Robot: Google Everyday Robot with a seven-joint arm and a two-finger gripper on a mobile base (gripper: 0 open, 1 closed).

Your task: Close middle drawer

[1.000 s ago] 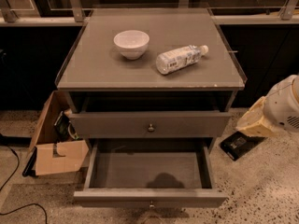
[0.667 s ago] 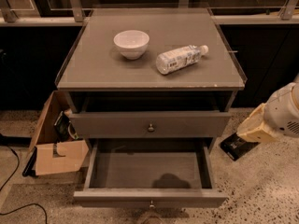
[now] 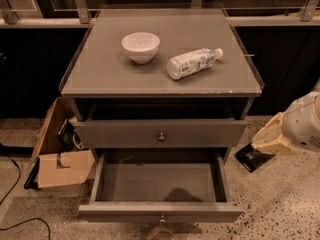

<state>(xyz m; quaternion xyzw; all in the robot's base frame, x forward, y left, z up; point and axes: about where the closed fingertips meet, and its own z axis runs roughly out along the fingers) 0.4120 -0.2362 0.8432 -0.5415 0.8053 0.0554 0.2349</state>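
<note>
The middle drawer (image 3: 160, 211) is pulled far out towards me. Its slim front carries a small round knob (image 3: 161, 218), and its inside (image 3: 157, 181) is empty. Above it the taller-fronted top drawer (image 3: 161, 133) stands slightly out of the grey-brown cabinet. The lowest drawer is hidden under the open one. My gripper (image 3: 263, 141), on a white and cream arm (image 3: 300, 126), is at the right edge of the view. It is beside the cabinet's right side just above the floor, apart from both drawers.
A white bowl (image 3: 140, 46) and a plastic bottle (image 3: 192, 62) lying on its side sit on the cabinet top (image 3: 100, 74). An open cardboard box (image 3: 57, 151) stands on the floor at the left. A black object (image 3: 250, 157) lies on the floor under my gripper.
My arm and gripper have dropped slightly at the right edge. The drawers, bowl and bottle have not moved.
</note>
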